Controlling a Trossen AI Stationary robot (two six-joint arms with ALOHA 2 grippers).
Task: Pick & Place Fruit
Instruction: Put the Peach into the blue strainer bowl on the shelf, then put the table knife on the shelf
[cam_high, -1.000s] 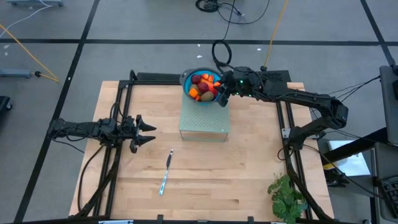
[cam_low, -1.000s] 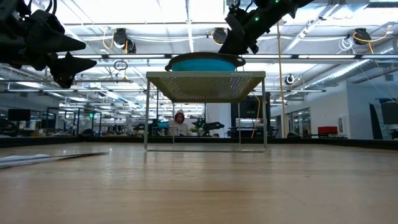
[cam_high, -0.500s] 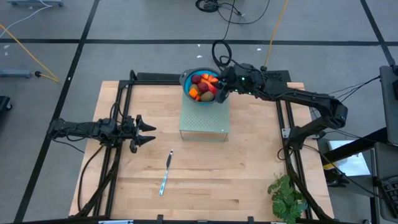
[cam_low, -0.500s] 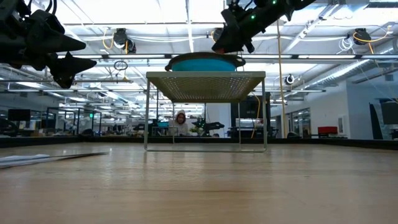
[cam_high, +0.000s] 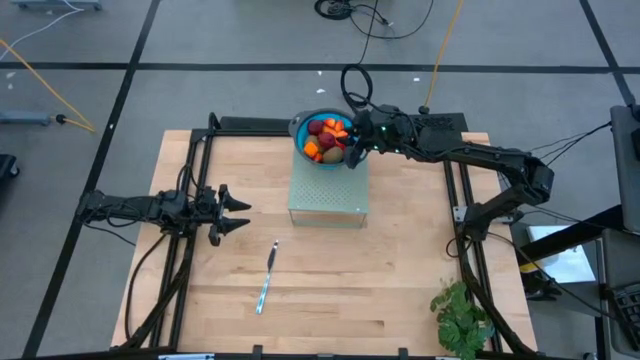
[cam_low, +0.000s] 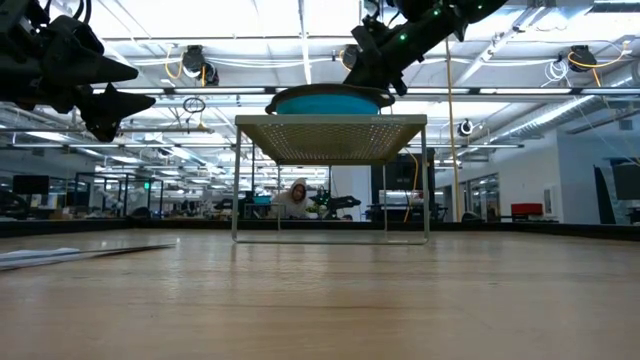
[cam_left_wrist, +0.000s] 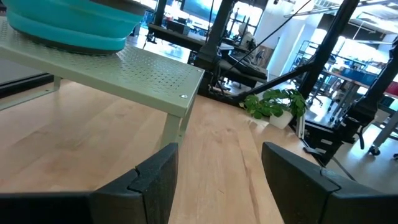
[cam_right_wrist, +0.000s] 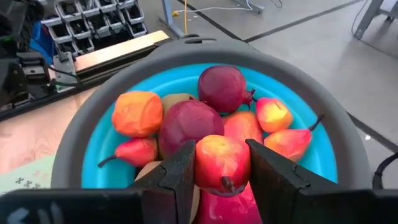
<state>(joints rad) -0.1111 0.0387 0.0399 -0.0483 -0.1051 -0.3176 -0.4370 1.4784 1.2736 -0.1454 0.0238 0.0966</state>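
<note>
Grey floor with dark tape lines is surrounding my pale wooden table (cam_high: 400, 270) in the high view. I am seeing a blue bowl (cam_high: 300, 130) sitting on a pale green mesh stand (cam_high: 328, 195) near the table's far edge, heaped with the fruit (cam_high: 322, 140). My right claw (cam_high: 352, 152) is hanging over the bowl's right side. My left claw (cam_high: 232, 212) is waiting well apart, over the table's left part, its fingers standing open on nothing. A slim silver knife (cam_high: 266, 278) is lying on the wood nearer the front, and a green plant (cam_high: 460, 318) is sitting at the front right corner.

Looking level across the table in the low view, I am seeing the stand (cam_low: 330, 135) carrying the bowl (cam_low: 328, 100), with the right claw (cam_low: 366, 68) just above the bowl's rim and the left claw (cam_low: 110, 95) high at the side. A person (cam_low: 296, 198) is sitting far back in the room.

From the left wrist view, I am looking past two spread dark fingers (cam_left_wrist: 158, 180) with only bare table between them, towards the stand (cam_left_wrist: 124, 68), the bowl (cam_left_wrist: 68, 28) and the plant (cam_left_wrist: 273, 106).

From the right wrist view, the fingers (cam_right_wrist: 180, 171) are standing part open with a red-yellow fruit piece (cam_right_wrist: 221, 165) between them, right over the pile in the bowl (cam_right_wrist: 93, 149): two maroon balls (cam_right_wrist: 222, 88), an orange piece (cam_right_wrist: 137, 114), and small red pear-shaped ones (cam_right_wrist: 134, 151).
</note>
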